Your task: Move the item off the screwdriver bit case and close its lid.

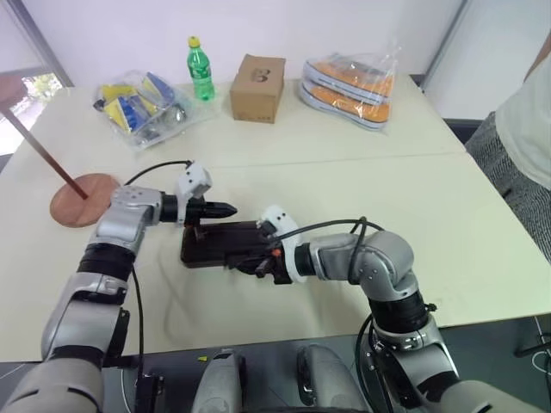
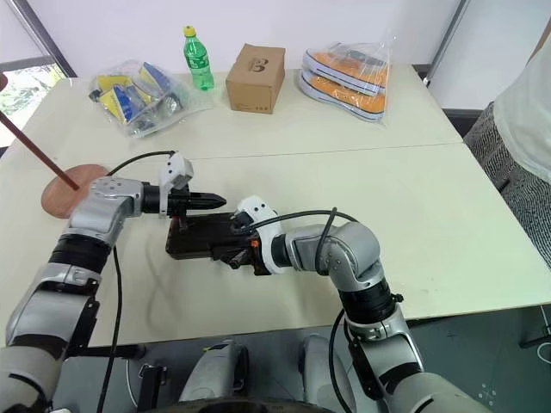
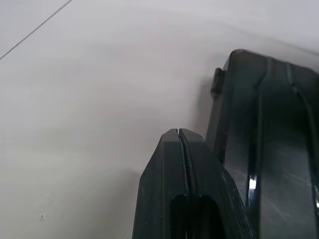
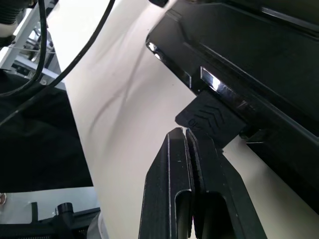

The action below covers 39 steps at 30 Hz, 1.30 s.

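Observation:
The screwdriver bit case (image 1: 215,243) lies dark and flat on the cream table (image 1: 448,224), with its lid (image 2: 202,231) down over the tray. My left gripper (image 1: 229,208) is shut, its tips (image 3: 178,135) just over the case's far edge (image 3: 269,149). At the near edge my right gripper (image 1: 255,267) is shut, its fingertips (image 4: 185,134) touching the black latch (image 4: 212,119) that sticks out from the case. The item, a reddish-brown wooden stand, is off the case to the left: its round base (image 1: 82,200) rests on the table and its thin rod (image 1: 39,146) rises up-left.
Along the far side of the table are a clear bag of packets (image 1: 142,107), a green bottle (image 1: 201,69), a cardboard box (image 1: 257,88) and a bag of orange things (image 1: 349,86). A person (image 1: 525,129) stands at the right edge. Black cables (image 1: 344,225) loop off both wrists.

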{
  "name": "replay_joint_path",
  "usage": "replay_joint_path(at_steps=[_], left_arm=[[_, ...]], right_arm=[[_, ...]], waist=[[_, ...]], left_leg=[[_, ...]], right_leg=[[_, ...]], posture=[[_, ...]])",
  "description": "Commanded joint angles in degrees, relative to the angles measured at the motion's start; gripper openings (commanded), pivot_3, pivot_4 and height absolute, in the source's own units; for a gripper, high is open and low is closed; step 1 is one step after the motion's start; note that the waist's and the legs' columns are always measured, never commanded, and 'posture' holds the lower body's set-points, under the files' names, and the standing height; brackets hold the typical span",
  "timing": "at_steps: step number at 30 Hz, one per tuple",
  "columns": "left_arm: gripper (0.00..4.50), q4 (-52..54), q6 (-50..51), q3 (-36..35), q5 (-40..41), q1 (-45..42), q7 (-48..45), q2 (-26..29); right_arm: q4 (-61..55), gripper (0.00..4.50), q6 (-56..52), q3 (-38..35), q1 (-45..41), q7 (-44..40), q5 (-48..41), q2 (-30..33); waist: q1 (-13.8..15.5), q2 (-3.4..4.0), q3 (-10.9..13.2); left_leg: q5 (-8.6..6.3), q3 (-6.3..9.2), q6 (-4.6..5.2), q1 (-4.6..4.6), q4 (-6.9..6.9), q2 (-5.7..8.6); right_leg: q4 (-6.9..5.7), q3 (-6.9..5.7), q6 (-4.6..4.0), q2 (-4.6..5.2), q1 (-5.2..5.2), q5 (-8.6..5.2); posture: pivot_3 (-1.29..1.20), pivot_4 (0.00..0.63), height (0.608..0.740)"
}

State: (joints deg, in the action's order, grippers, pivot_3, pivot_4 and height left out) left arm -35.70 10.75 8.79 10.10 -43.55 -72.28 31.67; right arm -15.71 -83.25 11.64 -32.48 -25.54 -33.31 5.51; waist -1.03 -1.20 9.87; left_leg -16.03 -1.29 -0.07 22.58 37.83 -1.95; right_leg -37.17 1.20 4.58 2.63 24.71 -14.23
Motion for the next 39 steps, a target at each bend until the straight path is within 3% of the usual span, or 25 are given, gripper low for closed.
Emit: replay_joint_path(at_steps=[1, 39], left_arm=[[0.0, -1.35, -3.03, 0.74, -1.85, -1.47, -0.39, -0.64], [0.0, -3.01, -6.95, 1.57, -5.8, -0.96, -0.43, -2.38]], right_arm=[[-0.59, 0.06, 1.45, -0.77, 0.14, 0.99, -0.05, -0.83], [3.64, 0.06, 6.61, 5.41, 1.5, 4.51, 3.67, -1.72]], waist=[[-0.04, 0.0, 0.0], [-1.49, -0.03, -0.11]], left_leg=[[0.0, 0.0, 0.01, 0.02, 0.0, 0.0], [-0.03, 0.07, 0.06, -0.16, 0.02, -0.03]], right_leg=[[0.0, 0.0, 0.0, 0.0, 0.0, 0.0], [-0.06, -0.01, 0.0, -0.05, -0.13, 0.0]], posture=[[0.0, 0.15, 0.74], [0.0, 0.15, 0.74]])
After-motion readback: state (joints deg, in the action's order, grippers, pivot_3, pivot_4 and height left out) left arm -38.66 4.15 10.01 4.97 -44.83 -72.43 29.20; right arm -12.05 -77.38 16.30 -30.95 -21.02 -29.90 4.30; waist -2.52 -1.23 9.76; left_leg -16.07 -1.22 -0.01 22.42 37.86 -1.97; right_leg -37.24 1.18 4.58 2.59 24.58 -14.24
